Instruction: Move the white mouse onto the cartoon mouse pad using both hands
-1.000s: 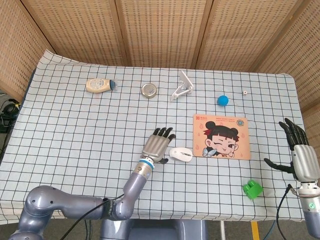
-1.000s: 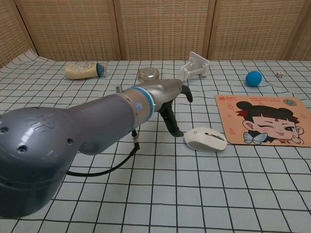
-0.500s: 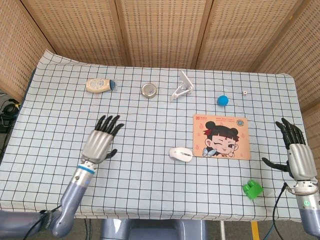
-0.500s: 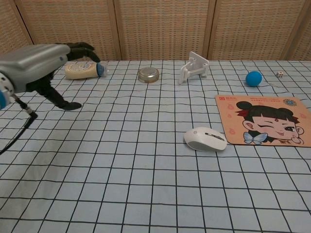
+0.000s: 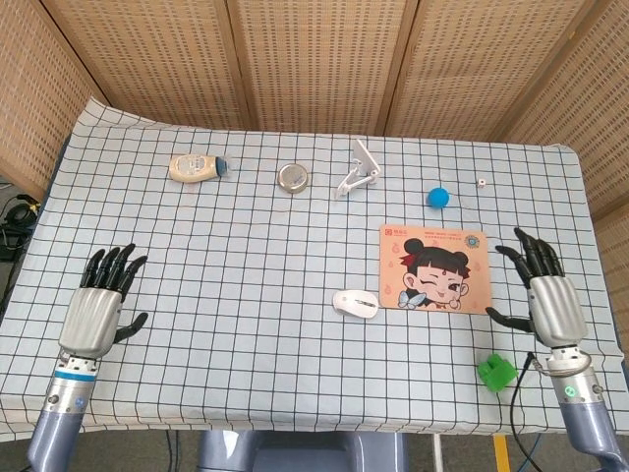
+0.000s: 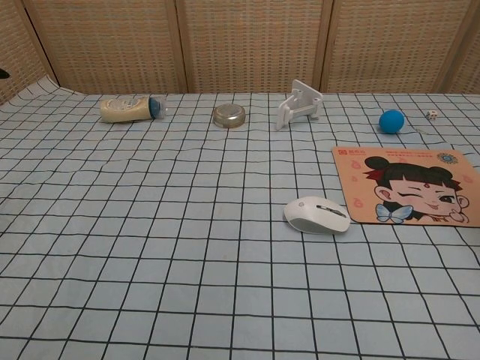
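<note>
Hands, left (image 5: 95, 310) and right (image 5: 546, 301), empty with fingers spread, appear only in head view.

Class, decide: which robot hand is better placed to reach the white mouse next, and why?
The right robot hand, probably. It hangs open just past the cartoon mouse pad, and the white mouse lies against that pad's near-left corner. The left robot hand is open at the table's far left edge.

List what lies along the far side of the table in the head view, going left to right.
Squeeze bottle → round metal tin → white bracket → blue ball → small die.
</note>
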You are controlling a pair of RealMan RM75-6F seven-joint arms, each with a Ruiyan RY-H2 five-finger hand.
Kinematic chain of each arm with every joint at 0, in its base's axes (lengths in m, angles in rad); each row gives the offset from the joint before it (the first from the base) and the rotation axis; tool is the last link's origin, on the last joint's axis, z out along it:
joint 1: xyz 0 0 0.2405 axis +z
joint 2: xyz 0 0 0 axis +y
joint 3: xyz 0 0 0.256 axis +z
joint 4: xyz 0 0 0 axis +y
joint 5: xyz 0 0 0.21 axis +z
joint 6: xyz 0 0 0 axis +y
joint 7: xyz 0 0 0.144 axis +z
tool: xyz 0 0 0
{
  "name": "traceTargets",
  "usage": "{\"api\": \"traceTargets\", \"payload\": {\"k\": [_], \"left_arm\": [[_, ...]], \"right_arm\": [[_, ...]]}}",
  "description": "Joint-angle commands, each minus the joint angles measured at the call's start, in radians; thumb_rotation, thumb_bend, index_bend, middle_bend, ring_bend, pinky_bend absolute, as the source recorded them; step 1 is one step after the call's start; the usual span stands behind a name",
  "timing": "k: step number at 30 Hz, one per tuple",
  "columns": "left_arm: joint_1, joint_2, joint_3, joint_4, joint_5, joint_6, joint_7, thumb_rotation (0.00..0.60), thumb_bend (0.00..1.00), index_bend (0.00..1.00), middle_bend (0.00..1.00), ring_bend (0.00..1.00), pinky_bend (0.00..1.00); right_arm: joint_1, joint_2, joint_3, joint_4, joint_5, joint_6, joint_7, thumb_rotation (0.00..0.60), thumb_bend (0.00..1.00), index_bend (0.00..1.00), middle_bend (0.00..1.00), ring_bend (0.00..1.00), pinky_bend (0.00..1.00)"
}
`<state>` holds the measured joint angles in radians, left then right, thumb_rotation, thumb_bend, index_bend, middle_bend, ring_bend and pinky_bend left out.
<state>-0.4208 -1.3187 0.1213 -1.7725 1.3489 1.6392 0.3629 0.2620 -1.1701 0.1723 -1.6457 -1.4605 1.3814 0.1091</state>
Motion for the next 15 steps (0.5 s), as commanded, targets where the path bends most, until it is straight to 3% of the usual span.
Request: {"api": "traceTargets", "payload": {"k": [1,3,6,15], "left_arm": [[0.026,0.025,-0.005,-0.011,0.036,0.015,-0.034,0.6,0.23,0.12,0.0,0.0,0.0],[0.035,0.037,-0.016,-0.017,0.043,0.018,-0.057,0.6,0.23,0.12,0.0,0.0,0.0],[0.048,0.066,-0.037,-0.019,0.038,0.002,-0.104,0.6,0.23,0.12,0.0,0.0,0.0],[0.07,0.103,-0.082,-0.028,0.029,-0.028,-0.164,0.6,0.23,0.12,0.0,0.0,0.0]], "right_arm": [[0.051,-0.04,0.004,-0.087,-0.009,-0.046,-0.117,0.6,0.15,0.24,0.05,0.0,0.0],[0.082,-0.078,-0.003,-0.123,-0.011,-0.086,-0.181,0.6,0.16,0.25,0.05,0.0,0.0],[0.134,-0.171,0.014,-0.177,0.094,-0.158,-0.341,0.6,0.17,0.24,0.04,0.0,0.0],[0.213,-0.292,0.059,-0.222,0.321,-0.218,-0.532,0.6,0.17,0.18,0.0,0.0,0.0]]}}
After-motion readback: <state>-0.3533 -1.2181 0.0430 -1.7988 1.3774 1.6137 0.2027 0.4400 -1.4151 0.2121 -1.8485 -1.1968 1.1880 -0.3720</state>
